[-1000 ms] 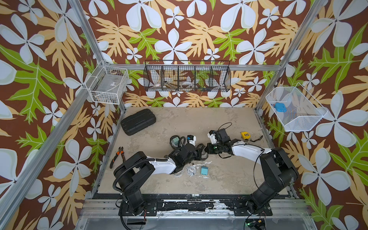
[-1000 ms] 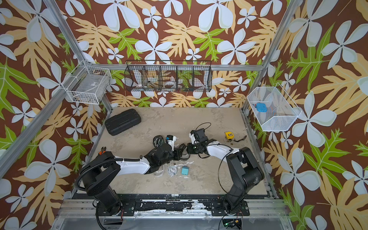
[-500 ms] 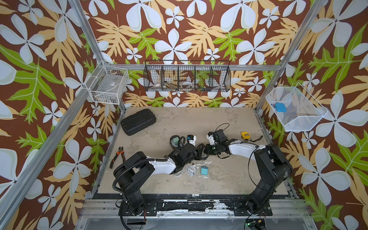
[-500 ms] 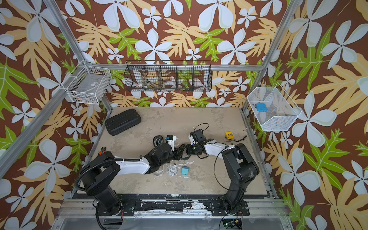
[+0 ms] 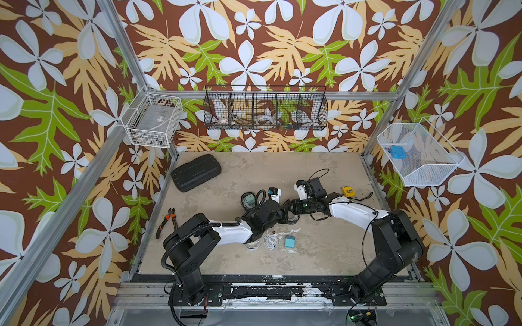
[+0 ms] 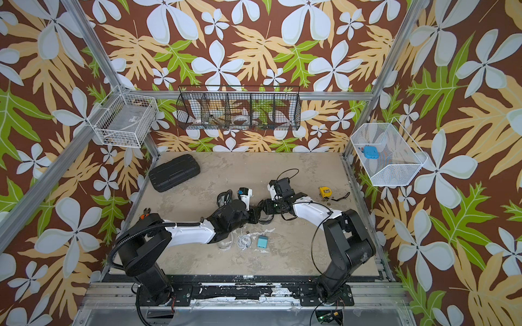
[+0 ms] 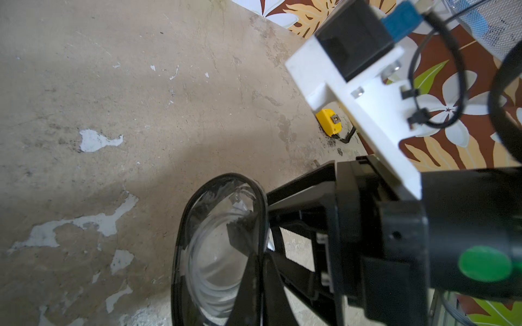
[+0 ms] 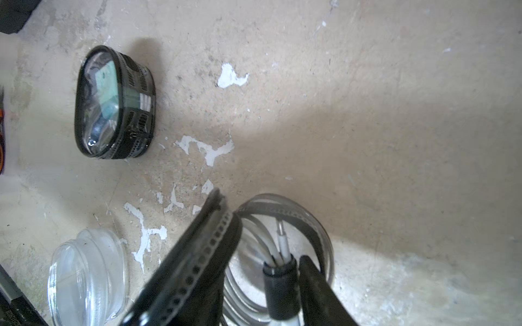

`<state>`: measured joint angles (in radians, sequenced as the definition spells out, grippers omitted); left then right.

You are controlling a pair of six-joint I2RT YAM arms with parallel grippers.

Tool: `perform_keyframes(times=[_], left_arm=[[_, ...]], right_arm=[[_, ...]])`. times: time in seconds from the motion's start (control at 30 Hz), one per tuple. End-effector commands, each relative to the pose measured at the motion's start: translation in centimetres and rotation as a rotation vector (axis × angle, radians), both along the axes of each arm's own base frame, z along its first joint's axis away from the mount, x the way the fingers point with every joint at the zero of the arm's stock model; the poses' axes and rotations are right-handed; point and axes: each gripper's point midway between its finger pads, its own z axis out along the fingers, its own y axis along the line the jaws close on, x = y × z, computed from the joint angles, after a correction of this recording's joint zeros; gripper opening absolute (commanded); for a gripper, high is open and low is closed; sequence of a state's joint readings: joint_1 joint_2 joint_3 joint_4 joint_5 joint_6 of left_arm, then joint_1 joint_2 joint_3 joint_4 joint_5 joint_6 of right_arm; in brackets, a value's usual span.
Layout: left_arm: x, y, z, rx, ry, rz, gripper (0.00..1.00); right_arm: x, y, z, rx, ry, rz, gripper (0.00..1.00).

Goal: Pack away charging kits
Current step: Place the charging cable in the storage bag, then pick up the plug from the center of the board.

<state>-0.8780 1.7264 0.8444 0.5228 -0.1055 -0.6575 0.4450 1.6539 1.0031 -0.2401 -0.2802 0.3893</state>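
At mid-table, my left gripper is shut on the rim of an open black-rimmed pouch and holds it up on edge. My right gripper is open inside that pouch. A coiled white cable lies between its fingers, the black band against one of them. A closed black-rimmed pouch holds a mint green plug. Nearer the front lie a clear-rimmed pouch, a loose white cable and a teal plug block.
A black ribbed hard case lies back left, pliers sit at the left edge, and a yellow tape measure is on the right. Wire baskets hang on the walls; the right one holds a blue gadget.
My right gripper has stayed at the held pouch and its jaws have opened off the cable. The left arm has stayed put.
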Motion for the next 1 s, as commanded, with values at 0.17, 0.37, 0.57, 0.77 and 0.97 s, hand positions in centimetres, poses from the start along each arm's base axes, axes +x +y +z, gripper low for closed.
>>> perform_keyframes(times=[0.17, 0.37, 0.57, 0.77, 0.97], left_arm=[[0.6, 0.4, -0.1, 0.046, -0.014, 0.024, 0.00], [1.0, 0.6, 0.8, 0.066, -0.027, 0.043, 0.00], [1.0, 0.2, 1.3, 0.086, -0.018, 0.020, 0.00], [0.7, -0.7, 1.5, 0.101, -0.016, -0.037, 0.00], [0.7, -0.8, 1.9, 0.106, -0.020, -0.045, 0.00]], right_arm=[[0.1, -2.3, 1.0, 0.004, -0.017, 0.008, 0.52], [1.3, -7.2, 2.4, -0.029, -0.057, -0.086, 0.63], [2.9, -15.9, 2.4, -0.163, -0.086, -0.278, 0.77], [3.7, -18.4, -0.4, -0.265, -0.044, -0.314, 0.84], [3.7, -18.8, -3.1, -0.282, 0.020, -0.315, 0.86]])
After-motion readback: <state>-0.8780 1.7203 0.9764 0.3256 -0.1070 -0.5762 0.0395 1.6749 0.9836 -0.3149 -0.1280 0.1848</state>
